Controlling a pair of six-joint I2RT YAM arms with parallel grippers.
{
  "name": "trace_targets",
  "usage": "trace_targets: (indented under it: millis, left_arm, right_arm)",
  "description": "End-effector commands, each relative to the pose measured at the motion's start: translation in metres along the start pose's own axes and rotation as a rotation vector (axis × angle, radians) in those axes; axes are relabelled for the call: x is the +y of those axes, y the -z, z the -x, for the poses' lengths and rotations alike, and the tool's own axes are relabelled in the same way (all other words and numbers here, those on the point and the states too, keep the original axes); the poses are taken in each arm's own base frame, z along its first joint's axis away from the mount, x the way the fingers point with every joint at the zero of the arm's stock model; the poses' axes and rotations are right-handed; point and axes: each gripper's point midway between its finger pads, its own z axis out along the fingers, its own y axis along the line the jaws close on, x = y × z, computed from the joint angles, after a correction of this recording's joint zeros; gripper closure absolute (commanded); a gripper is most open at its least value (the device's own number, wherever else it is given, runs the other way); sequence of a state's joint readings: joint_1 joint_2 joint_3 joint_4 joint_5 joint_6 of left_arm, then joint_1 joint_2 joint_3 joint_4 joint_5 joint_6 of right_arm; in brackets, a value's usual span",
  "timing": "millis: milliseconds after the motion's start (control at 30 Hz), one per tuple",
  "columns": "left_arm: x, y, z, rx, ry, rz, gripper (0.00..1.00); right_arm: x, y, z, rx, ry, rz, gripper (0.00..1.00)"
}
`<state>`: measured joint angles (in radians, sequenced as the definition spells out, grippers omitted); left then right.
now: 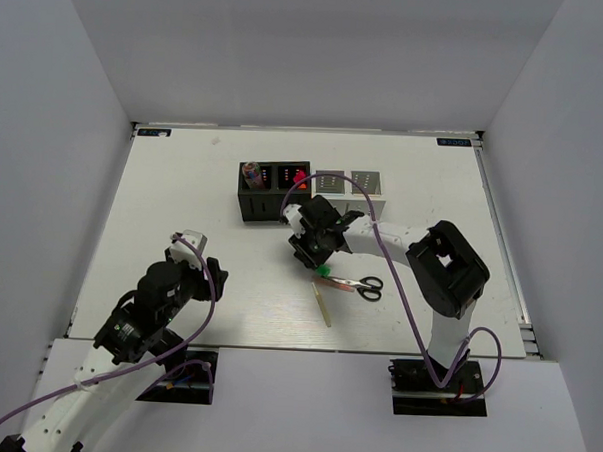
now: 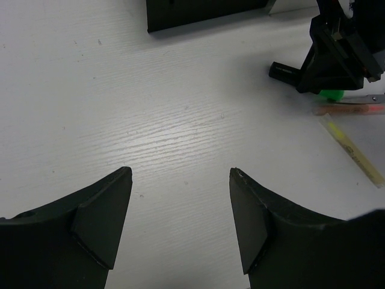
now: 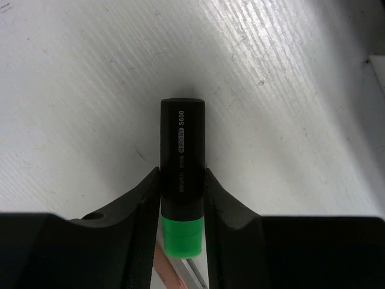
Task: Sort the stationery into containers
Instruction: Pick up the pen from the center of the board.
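Right jaws are pinching a green-capped black highlighter (barrel print reading "S600", smaller print blurred) over the table; left jaws are gaping wide, holding nothing

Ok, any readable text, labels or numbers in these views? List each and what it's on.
"S600": printed on the black barrel of the green-capped highlighter, gripped by the right tool.
Smaller print beside it on the same barrel: too small to read reliably.
Blue stickers at the far corners in the top view: too small to read.
Nothing else readable in any view.
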<state>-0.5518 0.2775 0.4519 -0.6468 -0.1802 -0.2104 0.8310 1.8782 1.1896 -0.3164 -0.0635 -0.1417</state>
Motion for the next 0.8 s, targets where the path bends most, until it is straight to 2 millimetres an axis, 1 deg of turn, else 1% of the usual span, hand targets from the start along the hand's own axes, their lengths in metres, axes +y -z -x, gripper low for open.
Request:
trace_targets:
  millis: [0, 33, 67, 100, 133, 167, 200, 233, 267, 300, 333, 367, 400, 467, 533, 567, 667, 700, 733, 767]
  left_arm:
    - [0.005, 0.001, 0.000, -0.006, -0.004, 0.022, 0.24]
    - [0.005, 0.001, 0.000, -0.006, -0.003, 0.022, 0.24]
    - [0.005, 0.001, 0.001, -0.009, -0.002, 0.023, 0.24]
    - [0.005, 0.001, 0.000, -0.008, -0.003, 0.025, 0.24]
    - [0.005, 0.001, 0.000, -0.007, -0.007, 0.025, 0.24]
    - [0.006, 0.001, -0.001, -0.005, -0.006, 0.027, 0.24]
    - [0.006, 0.001, 0.000, -0.007, -0.004, 0.028, 0.24]
    - [0.006, 0.001, 0.000, -0.009, -0.004, 0.031, 0.24]
    - [0.006, 0.001, 0.001, -0.012, -0.006, 0.030, 0.24]
    - [0.006, 0.001, -0.001, -0.005, -0.006, 0.030, 0.24]
    - [0.007, 0.001, 0.001, -0.013, -0.004, 0.035, 0.24]
    - [0.007, 0.001, 0.001, -0.013, -0.002, 0.035, 0.24]
    - [0.006, 0.001, 0.001, -0.013, -0.005, 0.032, 0.24]
    - [0.008, 0.002, 0.002, -0.019, -0.003, 0.039, 0.24]
    - [0.009, 0.001, 0.001, -0.016, -0.003, 0.043, 0.24]
    - [0.009, 0.001, 0.001, -0.016, -0.005, 0.047, 0.24]
    - [0.009, 0.001, 0.000, -0.014, -0.004, 0.044, 0.24]
    - [0.009, 0.001, 0.001, -0.016, -0.005, 0.047, 0.24]
    - [0.009, 0.001, 0.000, -0.013, -0.005, 0.046, 0.24]
    - [0.010, 0.001, -0.001, -0.008, -0.005, 0.048, 0.24]
  right_arm:
    - [0.015, 0.002, -0.030, 0.114, 0.001, 0.084, 1.00]
    - [0.018, 0.004, -0.027, 0.107, 0.014, 0.106, 1.00]
    - [0.030, 0.009, -0.021, 0.087, 0.017, 0.176, 1.00]
    - [0.033, 0.018, -0.014, 0.061, 0.045, 0.199, 1.00]
    - [0.037, 0.023, -0.008, 0.037, 0.066, 0.227, 1.00]
    - [0.040, 0.034, 0.006, -0.008, 0.101, 0.238, 1.00]
    - [0.043, 0.039, 0.011, -0.028, 0.111, 0.264, 1.00]
    - [0.044, 0.051, 0.023, -0.073, 0.137, 0.262, 1.00]
    - [0.043, 0.059, 0.040, -0.114, 0.159, 0.256, 1.00]
    - [0.043, 0.065, 0.045, -0.129, 0.170, 0.254, 1.00]
    - [0.043, 0.078, 0.058, -0.161, 0.195, 0.247, 1.00]
    - [0.041, 0.087, 0.073, -0.197, 0.208, 0.235, 1.00]
    - [0.040, 0.091, 0.073, -0.187, 0.213, 0.228, 1.00]
    - [0.038, 0.108, 0.097, -0.247, 0.240, 0.207, 1.00]
    - [0.031, 0.120, 0.109, -0.275, 0.265, 0.161, 1.00]
    - [0.024, 0.127, 0.120, -0.298, 0.285, 0.123, 1.00]
    - [0.008, 0.132, 0.129, -0.300, 0.373, 0.025, 1.00]
    - [0.002, 0.144, 0.144, -0.330, 0.395, -0.016, 1.00]
    - [-0.007, 0.146, 0.143, -0.309, 0.405, -0.055, 1.00]
    - [-0.014, 0.149, 0.153, -0.311, 0.470, -0.087, 1.00]
